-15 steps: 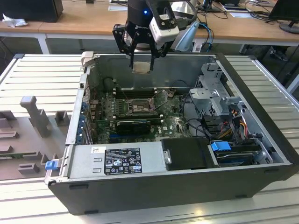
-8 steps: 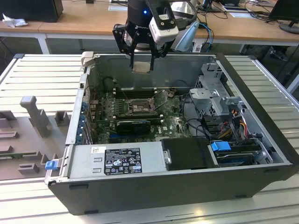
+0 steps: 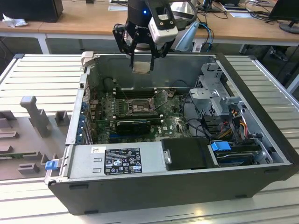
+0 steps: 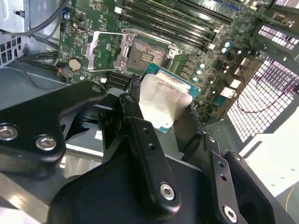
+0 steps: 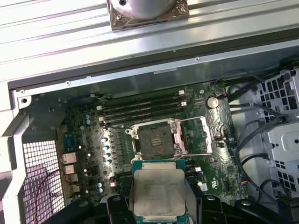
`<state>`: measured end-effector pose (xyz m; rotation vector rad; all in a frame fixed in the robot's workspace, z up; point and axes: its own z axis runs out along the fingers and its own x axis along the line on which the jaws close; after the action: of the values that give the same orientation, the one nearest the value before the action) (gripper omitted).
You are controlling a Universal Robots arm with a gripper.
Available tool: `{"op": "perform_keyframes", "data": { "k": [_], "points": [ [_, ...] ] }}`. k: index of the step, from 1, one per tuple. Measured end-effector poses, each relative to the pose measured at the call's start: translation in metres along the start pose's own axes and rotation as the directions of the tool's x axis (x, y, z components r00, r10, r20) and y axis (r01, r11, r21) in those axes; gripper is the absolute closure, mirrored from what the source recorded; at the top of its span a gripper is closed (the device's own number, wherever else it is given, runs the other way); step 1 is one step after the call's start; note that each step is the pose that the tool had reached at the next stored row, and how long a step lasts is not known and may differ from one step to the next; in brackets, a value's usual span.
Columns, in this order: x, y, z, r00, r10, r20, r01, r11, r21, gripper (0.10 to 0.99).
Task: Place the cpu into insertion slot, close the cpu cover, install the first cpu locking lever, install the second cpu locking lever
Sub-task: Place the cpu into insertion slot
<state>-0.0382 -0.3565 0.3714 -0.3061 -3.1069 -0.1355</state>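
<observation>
Jaws of the arm are shut on the cpu [image 3: 142, 66], pinching it by two opposite edges, with its silvery-grey top turned toward both wrist cameras [image 4: 163, 100] [image 5: 157, 192] and a rim of green substrate showing around the metal. In the exterior view the chip hangs in the air above the open computer case [image 3: 187, 186], level with the top of its far wall and well apart from the motherboard [image 3: 173, 123] below. The insertion slot [image 3: 140, 106] sits near the middle of that board, a dark square recess with its fine contacts exposed, as both wrist views show [image 4: 142, 53] [image 5: 156, 138]. The cpu cover [image 4: 106, 46] [image 5: 215, 133] is swung open and lies to one side of the slot, on the side of the round coin cell [image 5: 212, 101], and thin wire levers stand loose along the slot's surround. Long black memory slots [image 5: 140, 105] run parallel just beside the slot, between it and the case's far wall. At the case's near side in the exterior view lies a grey power supply [image 3: 121, 161] with a dark label, and a metal drive cage [image 3: 212, 88] with bundled cables fills the exterior view's right. The case rests on a slatted metal tabletop [image 3: 42, 74], and a grey moulded fixture [image 3: 28, 121] lies on it at the exterior view's left.
</observation>
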Motion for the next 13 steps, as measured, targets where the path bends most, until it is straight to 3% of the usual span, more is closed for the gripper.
{"op": "perform_keyframes", "data": {
  "k": [13],
  "points": [
    [0.0000,0.0000,0.0000,0.9997,0.023,0.0020,-0.023,0.9997,-0.001,0.553]
  ]
}}
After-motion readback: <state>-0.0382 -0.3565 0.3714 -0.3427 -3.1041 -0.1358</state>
